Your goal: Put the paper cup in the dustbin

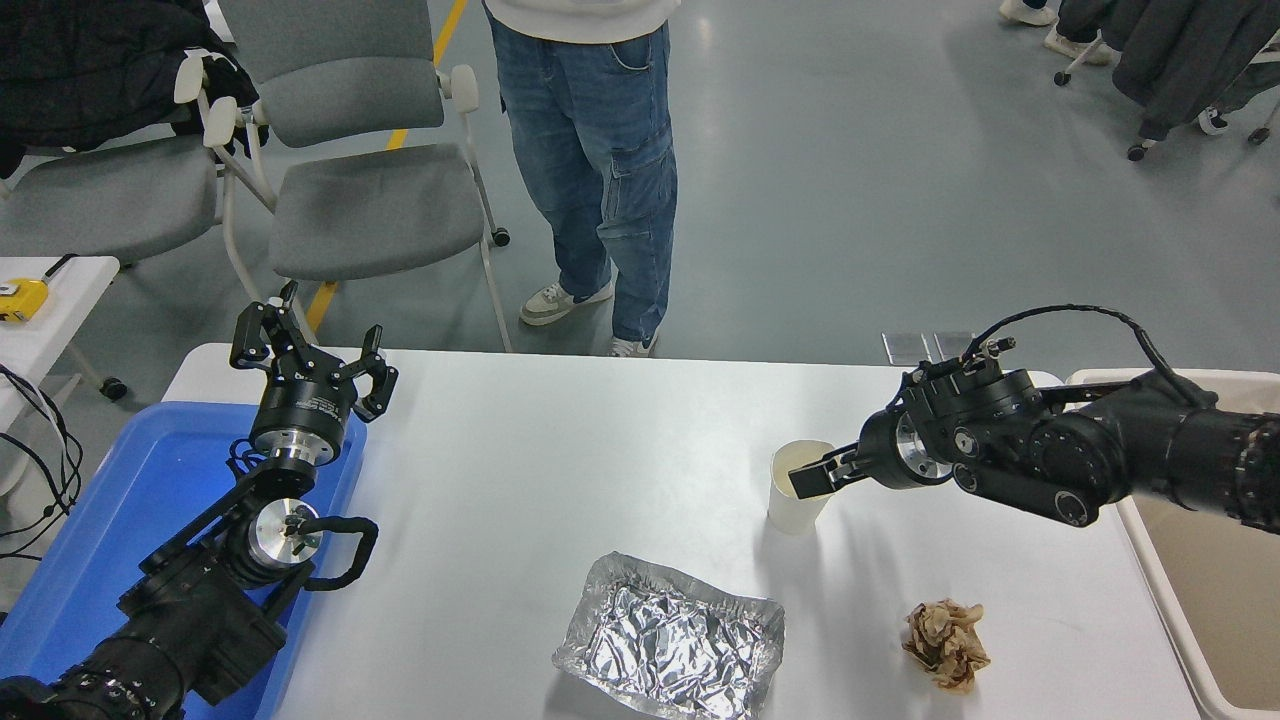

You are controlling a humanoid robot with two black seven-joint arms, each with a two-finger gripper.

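The white paper cup (792, 505) stands upright on the white table (560, 450), right of centre. My right gripper (812, 480) comes in from the right and is level with the cup's rim. Its fingertips are over the cup's right rim and mouth, a little apart, and the cup still rests on the table. The beige dustbin (1225, 610) is at the table's right edge, partly behind my right arm and cut off by the picture's edge. My left gripper (310, 350) is parked open at the lower left, above the blue tray.
A crinkled silver foil tray (672, 640) lies at the front centre. A crumpled brown paper ball (945, 643) lies front right, between cup and bin. A blue plastic tray (120, 530) is at the left. A person in jeans (600, 170) stands at the far side, beside grey chairs (370, 190).
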